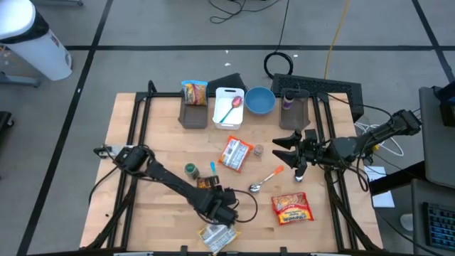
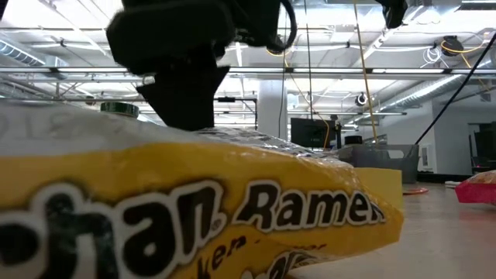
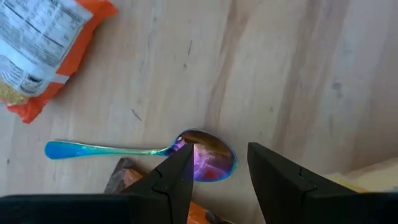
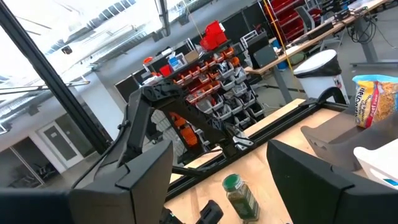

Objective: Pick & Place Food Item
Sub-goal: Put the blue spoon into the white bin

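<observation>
A yellow ramen packet [image 1: 217, 237] lies flat at the table's near edge and fills the low view [image 2: 194, 209]. My left gripper [image 1: 229, 206] is open and empty just beyond it, low over the table. In its wrist view [image 3: 217, 177] the fingers point at an iridescent spoon [image 3: 199, 155] that lies on the wood. A red ramen packet [image 1: 291, 208] lies to the right, and an orange packet [image 1: 237, 153] lies at mid-table. My right gripper [image 1: 282, 147] is open and empty above the table's right middle [image 4: 217, 180].
A green-lidded jar [image 1: 190, 169] and a small brown item [image 1: 206, 183] lie near the left arm. At the far side stand a grey bin with a snack bag [image 1: 193, 92], a white tray with a green spoon [image 1: 229, 107], a blue bowl [image 1: 259, 100] and a second bin [image 1: 291, 112].
</observation>
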`<action>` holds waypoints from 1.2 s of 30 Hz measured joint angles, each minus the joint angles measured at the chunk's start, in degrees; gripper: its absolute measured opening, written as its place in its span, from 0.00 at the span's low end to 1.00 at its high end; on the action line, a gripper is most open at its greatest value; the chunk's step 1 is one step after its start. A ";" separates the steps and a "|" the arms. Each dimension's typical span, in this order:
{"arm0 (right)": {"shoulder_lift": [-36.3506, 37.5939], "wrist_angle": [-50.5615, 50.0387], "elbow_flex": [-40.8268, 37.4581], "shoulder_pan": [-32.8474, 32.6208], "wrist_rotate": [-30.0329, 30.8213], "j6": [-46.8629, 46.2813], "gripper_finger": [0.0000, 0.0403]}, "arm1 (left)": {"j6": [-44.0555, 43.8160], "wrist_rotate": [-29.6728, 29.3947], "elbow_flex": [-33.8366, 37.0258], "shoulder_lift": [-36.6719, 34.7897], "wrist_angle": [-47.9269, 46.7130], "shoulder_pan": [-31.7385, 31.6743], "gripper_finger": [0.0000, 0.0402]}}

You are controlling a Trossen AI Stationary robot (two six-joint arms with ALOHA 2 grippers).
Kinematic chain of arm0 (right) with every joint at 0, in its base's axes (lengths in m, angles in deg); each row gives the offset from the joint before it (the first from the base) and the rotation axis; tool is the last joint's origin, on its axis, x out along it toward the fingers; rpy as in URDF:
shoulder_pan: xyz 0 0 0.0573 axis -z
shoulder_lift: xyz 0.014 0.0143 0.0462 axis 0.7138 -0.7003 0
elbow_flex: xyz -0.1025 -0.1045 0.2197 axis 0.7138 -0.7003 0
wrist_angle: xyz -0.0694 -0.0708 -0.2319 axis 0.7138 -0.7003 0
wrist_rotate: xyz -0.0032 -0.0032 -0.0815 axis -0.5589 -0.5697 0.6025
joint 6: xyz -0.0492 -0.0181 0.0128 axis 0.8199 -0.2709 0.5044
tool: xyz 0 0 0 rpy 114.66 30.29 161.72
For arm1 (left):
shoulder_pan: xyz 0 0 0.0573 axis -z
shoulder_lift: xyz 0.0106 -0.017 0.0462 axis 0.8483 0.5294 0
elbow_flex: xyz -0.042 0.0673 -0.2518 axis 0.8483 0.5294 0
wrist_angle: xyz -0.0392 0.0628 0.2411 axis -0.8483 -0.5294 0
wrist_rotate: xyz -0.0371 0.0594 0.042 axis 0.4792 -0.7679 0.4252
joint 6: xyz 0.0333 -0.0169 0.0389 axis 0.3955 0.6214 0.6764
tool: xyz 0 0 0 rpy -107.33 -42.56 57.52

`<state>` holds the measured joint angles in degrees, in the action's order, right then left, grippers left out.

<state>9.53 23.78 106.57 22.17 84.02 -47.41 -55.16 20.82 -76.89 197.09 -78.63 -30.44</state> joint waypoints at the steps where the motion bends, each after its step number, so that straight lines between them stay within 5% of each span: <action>1: 0.00 0.00 0.00 0.00 0.00 -0.01 0.63 | 0.03 0.57 0.20 0.00 0.00 -0.16 0.39; 24: 0.00 1.06 -1.24 0.00 0.00 -0.05 0.63 | 0.07 3.56 0.77 1.44 0.41 -1.15 0.38; 36: 0.00 27.82 -18.16 0.00 0.03 -9.91 0.63 | 0.99 4.37 0.74 1.43 0.06 -2.40 0.05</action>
<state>9.53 51.59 88.41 22.17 84.04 -57.32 -54.17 25.20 -76.14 198.52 -78.57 -32.84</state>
